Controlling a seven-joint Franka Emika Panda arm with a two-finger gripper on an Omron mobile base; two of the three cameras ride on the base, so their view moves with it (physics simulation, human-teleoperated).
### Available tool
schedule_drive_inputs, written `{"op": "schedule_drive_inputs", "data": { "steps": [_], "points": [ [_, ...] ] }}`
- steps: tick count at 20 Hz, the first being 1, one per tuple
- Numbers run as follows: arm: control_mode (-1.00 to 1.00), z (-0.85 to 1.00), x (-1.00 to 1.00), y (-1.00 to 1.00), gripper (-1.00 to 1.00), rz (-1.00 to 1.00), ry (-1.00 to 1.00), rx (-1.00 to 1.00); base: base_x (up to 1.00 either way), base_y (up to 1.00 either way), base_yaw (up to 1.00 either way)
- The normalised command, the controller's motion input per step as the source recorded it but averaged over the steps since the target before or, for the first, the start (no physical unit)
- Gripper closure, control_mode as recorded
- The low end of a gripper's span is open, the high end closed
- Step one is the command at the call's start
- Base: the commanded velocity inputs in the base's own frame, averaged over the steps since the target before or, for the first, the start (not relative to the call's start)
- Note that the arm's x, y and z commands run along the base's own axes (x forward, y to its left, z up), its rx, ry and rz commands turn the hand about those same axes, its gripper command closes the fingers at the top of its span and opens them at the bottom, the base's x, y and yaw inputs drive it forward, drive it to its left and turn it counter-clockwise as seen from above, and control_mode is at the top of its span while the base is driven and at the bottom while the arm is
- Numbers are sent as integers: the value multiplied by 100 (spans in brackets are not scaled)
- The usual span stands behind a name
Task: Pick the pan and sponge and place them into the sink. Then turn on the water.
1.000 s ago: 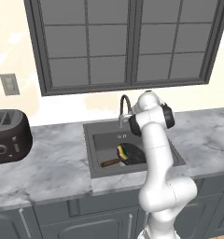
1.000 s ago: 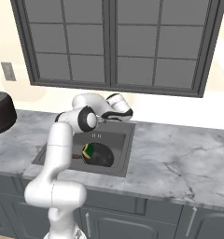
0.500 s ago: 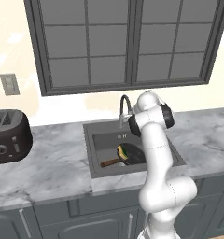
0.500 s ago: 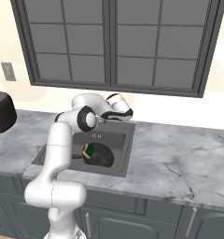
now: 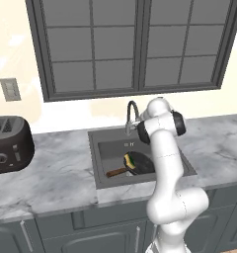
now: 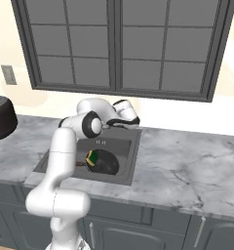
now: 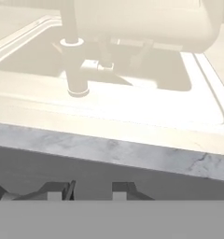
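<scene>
Currently, gripper [image 7: 90, 189], fingers a narrow gap apart and holding nothing, sits at the sink's [image 5: 101, 170] rear; faucet [image 5: 131, 116] just beside, toward 9 o'clock in the left base view.

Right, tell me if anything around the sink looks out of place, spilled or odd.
Nothing stands out. The pan lies flat in the sink with the sponge on it, the toaster stands upright on the counter, and there is no spill. No water runs from the faucet yet.
</scene>
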Motion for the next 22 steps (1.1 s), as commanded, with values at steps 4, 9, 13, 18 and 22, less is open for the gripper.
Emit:
{"op": "schedule_drive_inputs", "data": {
  "steps": [4, 9, 13, 18, 22],
  "points": [
    [-100, -59, 20, -48, 100, -3, 3, 8, 0, 0, 0],
    [-100, -62, 6, -38, 100, -12, -3, 1, 0, 0, 0],
    [-100, -60, 0, -33, 100, -15, -5, 0, 0, 0, 0],
    [-100, -60, -2, -28, 100, -17, -5, 0, 0, 0, 0],
    [-100, -62, -4, -23, 100, -19, -7, 0, 0, 0, 0]
  ]
}}
